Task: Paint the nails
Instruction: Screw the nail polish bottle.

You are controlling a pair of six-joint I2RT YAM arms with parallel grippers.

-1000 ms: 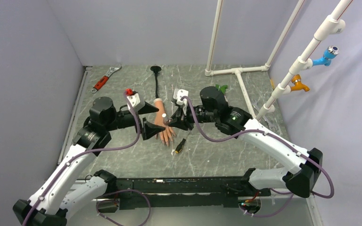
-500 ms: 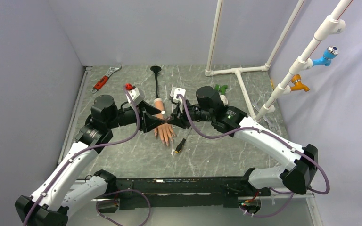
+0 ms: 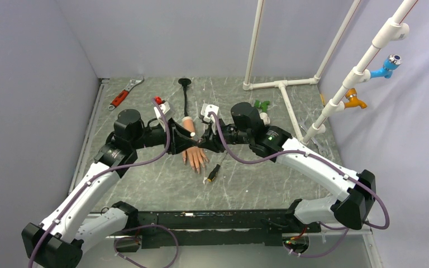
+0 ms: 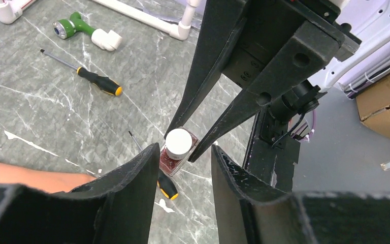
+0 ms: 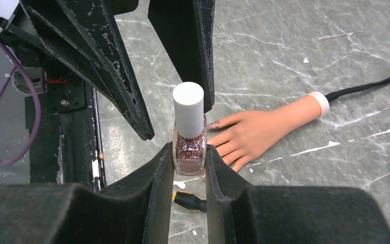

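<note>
The peach mannequin hand (image 3: 192, 154) (image 5: 256, 131) lies palm down mid-table, its black stalk (image 3: 186, 99) running to the back. Its nails are tiny; one at a fingertip (image 5: 215, 124) looks glittery, the others are hard to make out. My right gripper (image 5: 189, 148) (image 3: 205, 143) is shut on a dark red glitter polish bottle (image 5: 189, 147), held upright above the table beside the hand. My left gripper (image 4: 185, 148) (image 3: 191, 140) faces it, open, its fingers (image 5: 127, 101) flanking the bottle's white cap (image 5: 188, 109) (image 4: 178, 142) with a gap on one side.
A black-and-yellow screwdriver (image 3: 213, 173) lies just under the bottle; a second one (image 4: 99, 82) lies farther off. A red-handled wrench (image 3: 124, 94) is at the back left. White PVC pipes (image 3: 282, 87) and a green fitting (image 3: 261, 104) stand at the back right.
My left gripper has moved right up to the bottle and its jaws have narrowed around the cap. The right gripper has shifted slightly left with the bottle.
</note>
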